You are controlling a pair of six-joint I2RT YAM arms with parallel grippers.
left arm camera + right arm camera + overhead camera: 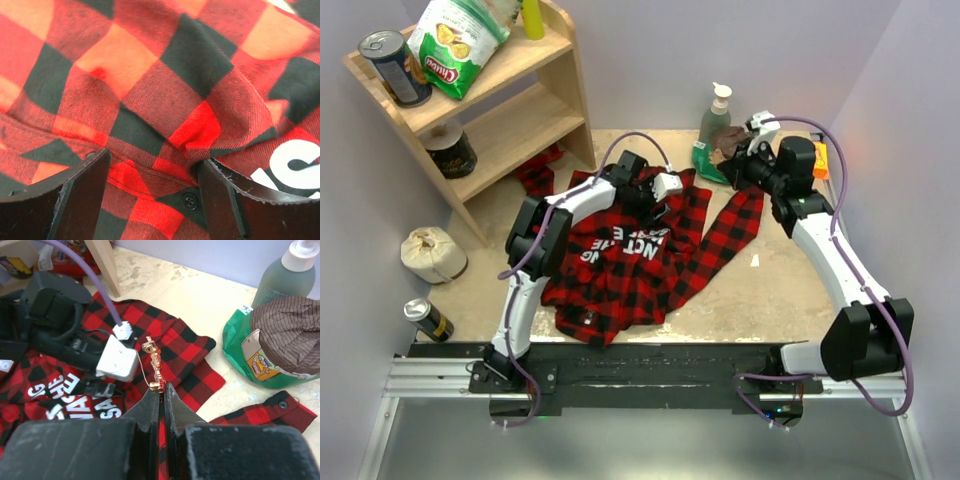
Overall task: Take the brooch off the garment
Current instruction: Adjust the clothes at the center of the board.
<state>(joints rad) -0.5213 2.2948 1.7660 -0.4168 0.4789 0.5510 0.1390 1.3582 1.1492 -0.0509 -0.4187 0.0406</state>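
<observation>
You are pinching the brooch (154,366) in the tightly closed right pincer (161,388), apparently clear of the shirt (192,352), while the left pincer (155,164), jaws spread, is pressing cloth; only set-down remaining.

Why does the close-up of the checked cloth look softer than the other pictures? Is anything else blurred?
Left wrist view: the garment sits very near the lens, so its weave looks soft and its lighter squares glow orange. Right wrist view: the brooch is fairly crisp, the dark body of the right gripper below it blurred. Top external view: evenly lit, shadows soft.
</observation>
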